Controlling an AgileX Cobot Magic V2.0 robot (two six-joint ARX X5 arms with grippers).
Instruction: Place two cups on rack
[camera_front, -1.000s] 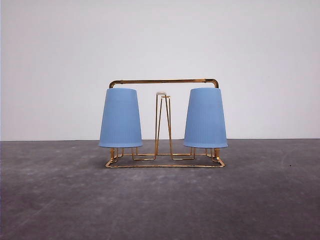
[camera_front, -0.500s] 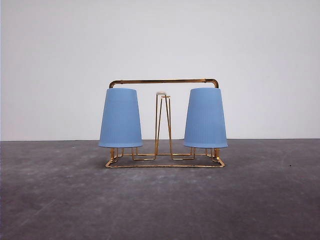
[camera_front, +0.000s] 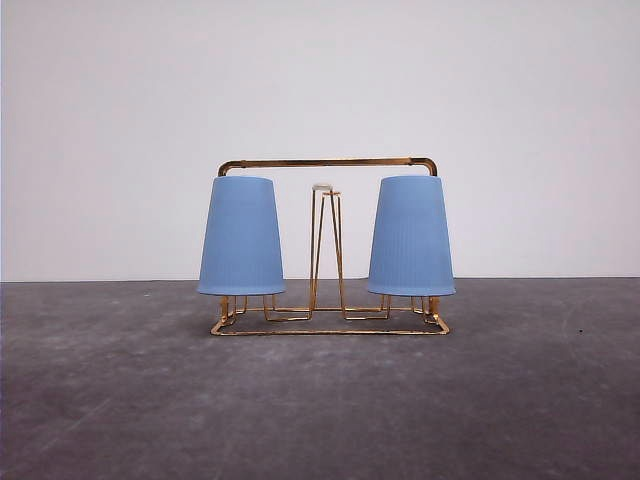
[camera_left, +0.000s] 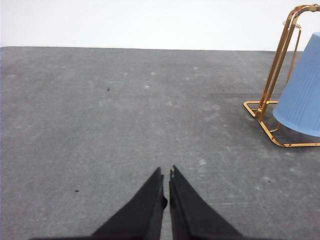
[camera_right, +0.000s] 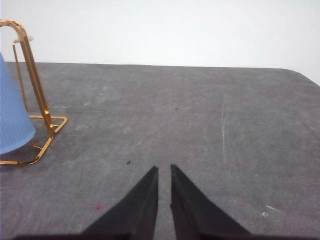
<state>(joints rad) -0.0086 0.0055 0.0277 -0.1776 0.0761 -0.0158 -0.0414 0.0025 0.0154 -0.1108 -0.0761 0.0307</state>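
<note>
Both grippers, left (camera_left: 166, 176) and right (camera_right: 164, 172), were closed to a narrow slit, holding nothing, over bare table (camera_front: 320, 400). Each cup, left (camera_front: 241, 236) and right (camera_front: 411, 236), sat inverted on the rack (camera_front: 328, 163). Placement appeared complete; arms should stay clear of the rack

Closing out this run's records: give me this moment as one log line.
stage: both light blue ribbed plastic cups upside down on gold wire rack | left gripper: shut, empty | right gripper: shut, empty
</note>
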